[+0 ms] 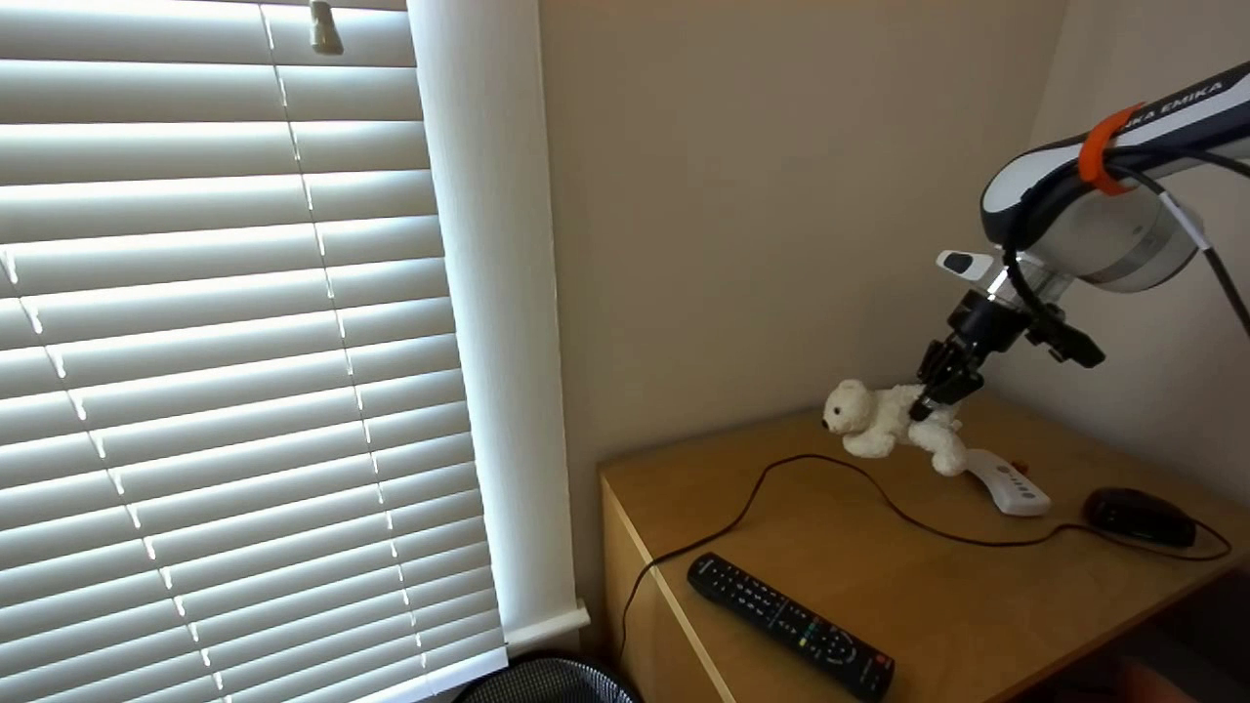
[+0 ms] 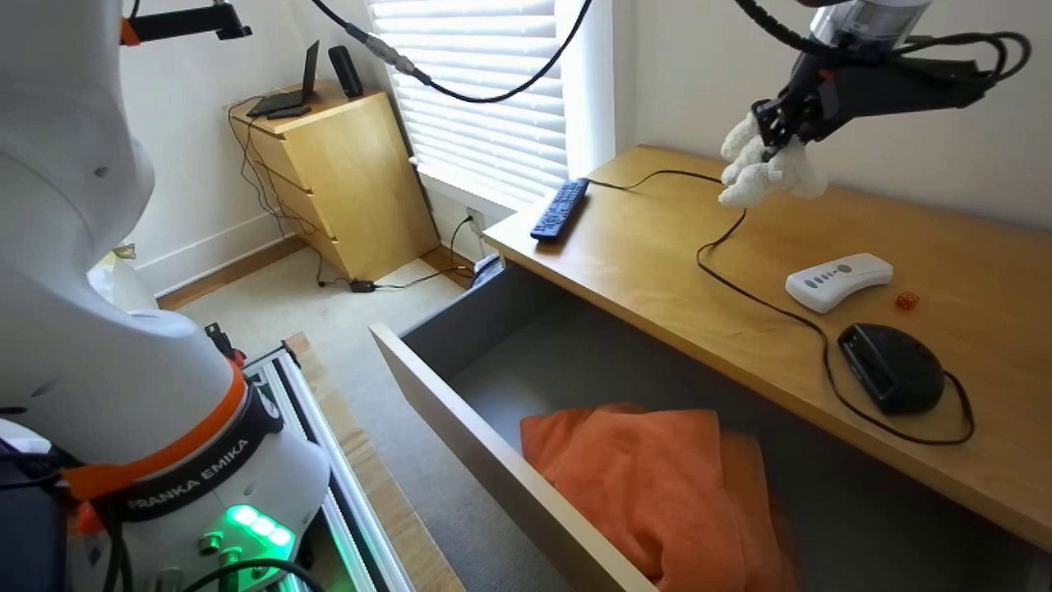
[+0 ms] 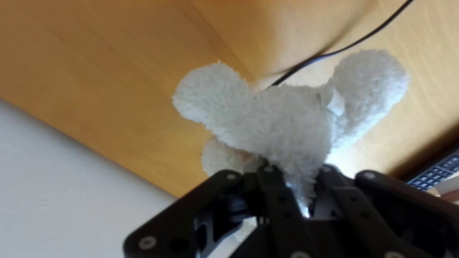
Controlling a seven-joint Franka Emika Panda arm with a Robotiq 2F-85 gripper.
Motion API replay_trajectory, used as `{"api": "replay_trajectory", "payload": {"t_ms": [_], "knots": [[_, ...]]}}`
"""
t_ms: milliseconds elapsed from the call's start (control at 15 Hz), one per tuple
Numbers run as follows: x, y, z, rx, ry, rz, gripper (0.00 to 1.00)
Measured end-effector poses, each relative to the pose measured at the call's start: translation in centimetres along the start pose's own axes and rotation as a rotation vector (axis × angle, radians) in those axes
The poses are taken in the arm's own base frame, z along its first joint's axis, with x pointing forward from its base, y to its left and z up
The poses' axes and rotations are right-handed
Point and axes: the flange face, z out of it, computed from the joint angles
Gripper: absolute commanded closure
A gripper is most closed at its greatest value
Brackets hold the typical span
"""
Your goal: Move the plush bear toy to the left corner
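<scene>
The cream-white plush bear toy (image 1: 884,415) hangs from my gripper (image 1: 923,402) in both exterior views (image 2: 754,182). The gripper (image 2: 774,141) is shut on the bear's body, pointing down at a slant. In the wrist view the bear (image 3: 283,118) fills the middle, its fur squeezed between the black fingers (image 3: 296,171); part of it is hidden behind them. The bear appears to be above the desk, near the back wall. The left corner (image 1: 630,480) of the wooden desk, by the window, shows in both exterior views (image 2: 645,156), apart from the bear.
A black remote (image 1: 791,625) lies near the desk's window-side edge. A thin dark cable (image 2: 764,300) crosses the desk to a black device (image 2: 892,370). A white device (image 2: 838,281) and a small orange cube (image 2: 906,301) lie nearby. An open drawer (image 2: 493,460) holds orange cloth (image 2: 633,485).
</scene>
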Motion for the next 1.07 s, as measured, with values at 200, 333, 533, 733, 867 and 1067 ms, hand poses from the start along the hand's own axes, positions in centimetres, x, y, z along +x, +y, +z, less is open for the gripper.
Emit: {"api": "replay_trajectory", "payload": {"t_ms": [200, 333, 533, 733, 867, 1067], "knots": [[4.1, -1.5, 4.5, 0.09, 0.002, -0.141, 0.96], [7.0, -2.3, 6.3, 0.125, 0.008, -0.241, 0.96], [11.2, -3.4, 6.6, 0.181, 0.028, -0.385, 0.96], [14.3, -4.2, 6.0, 0.234, 0.043, -0.498, 0.96], [15.8, -4.5, 6.6, 0.249, 0.051, -0.558, 0.96], [17.1, -4.5, 9.1, 0.253, 0.06, -0.616, 0.96]]}}
